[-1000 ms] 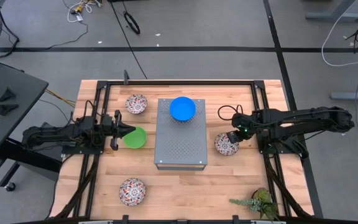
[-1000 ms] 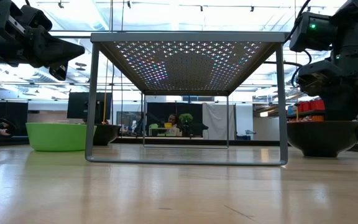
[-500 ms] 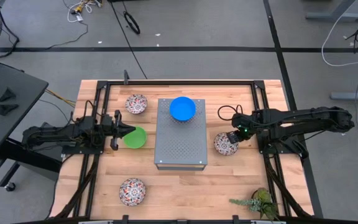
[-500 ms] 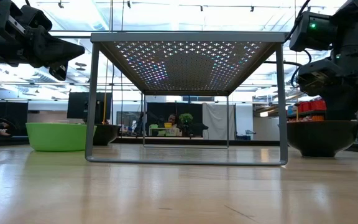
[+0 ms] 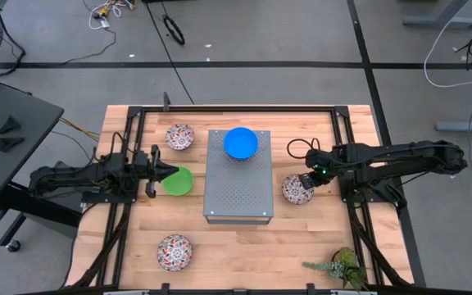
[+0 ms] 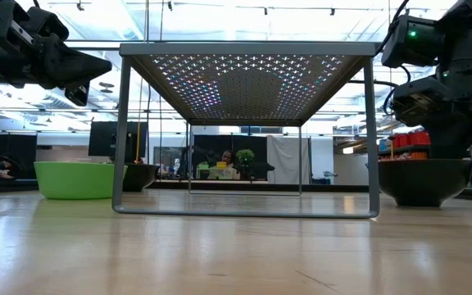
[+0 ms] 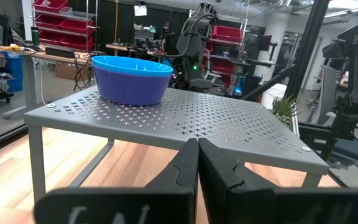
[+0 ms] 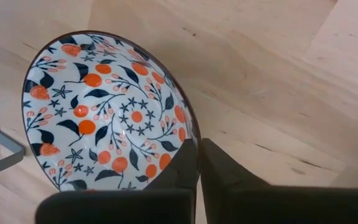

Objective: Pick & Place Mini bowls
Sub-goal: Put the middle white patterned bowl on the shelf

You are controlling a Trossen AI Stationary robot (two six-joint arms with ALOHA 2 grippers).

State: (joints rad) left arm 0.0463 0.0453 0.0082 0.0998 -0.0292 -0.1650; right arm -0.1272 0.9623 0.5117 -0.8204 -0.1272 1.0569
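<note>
The right end effector (image 8: 199,163) is clenched on nothing, right at the rim of a small round white bowl with red-and-dark floral pattern (image 8: 107,112). In the high view this floral bowl (image 5: 297,190) stands on the wooden desk (image 5: 228,246) just to the right of the grey perforated metal box (image 5: 237,176), and the right end effector (image 5: 307,179) is over its upper right edge.

The left end effector (image 7: 197,163) is clenched on nothing, its two fingers pressed together. In the high view the left end effector (image 5: 169,171) is above the left edge of the small round green bowl (image 5: 179,181), which stands on the desk just beside the left side of the box. In the low view it hangs higher than that bowl.

A small round bright blue bowl (image 5: 241,142) stands on top of the box, near its far edge. Two more white floral bowls are on the desk: one (image 5: 179,137) near the far left corner of the box, and one (image 5: 174,252) well apart at the near left. A small green plant (image 5: 339,265) is at the near right corner of the desk.
</note>
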